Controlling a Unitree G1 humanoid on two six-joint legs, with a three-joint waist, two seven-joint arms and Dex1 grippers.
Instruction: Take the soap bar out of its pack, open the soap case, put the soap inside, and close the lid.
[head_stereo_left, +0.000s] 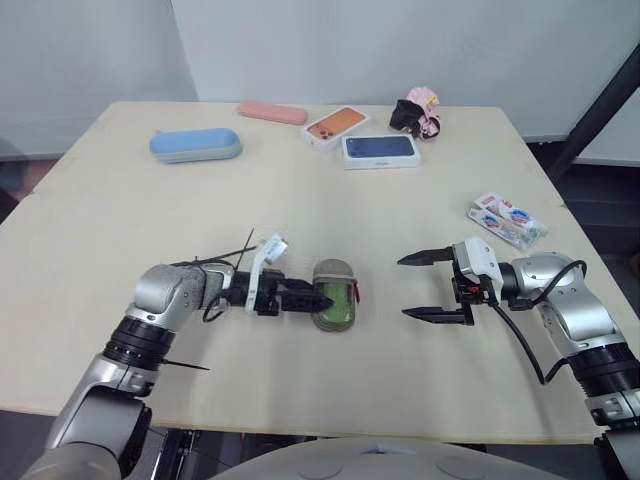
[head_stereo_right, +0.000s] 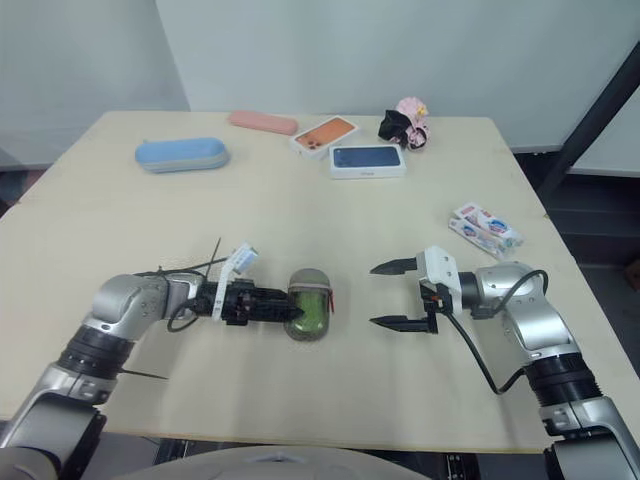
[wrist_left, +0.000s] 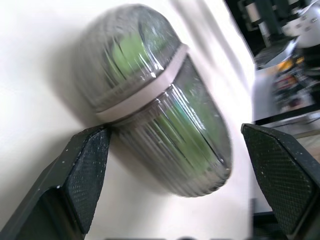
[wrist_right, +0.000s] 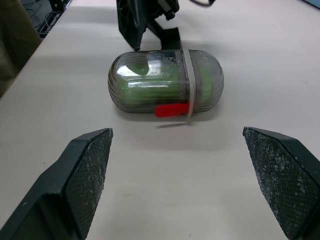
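Left gripper (head_stereo_left: 315, 296) spread at the left long side of the closed, ribbed soap case (wrist_right: 165, 82) lying mid-tabletop (head_stereo_left: 300, 200), green soap inside, right gripper (head_stereo_left: 403, 288) spread nearby; case judged light, rigid, slippery, so pinch across its long sides.

Closed soap case (wrist_right: 166, 82), green soap (wrist_right: 150, 86) inside

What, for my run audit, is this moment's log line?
soap case closed, green soap inside | left end effector open at case | right end effector open, apart
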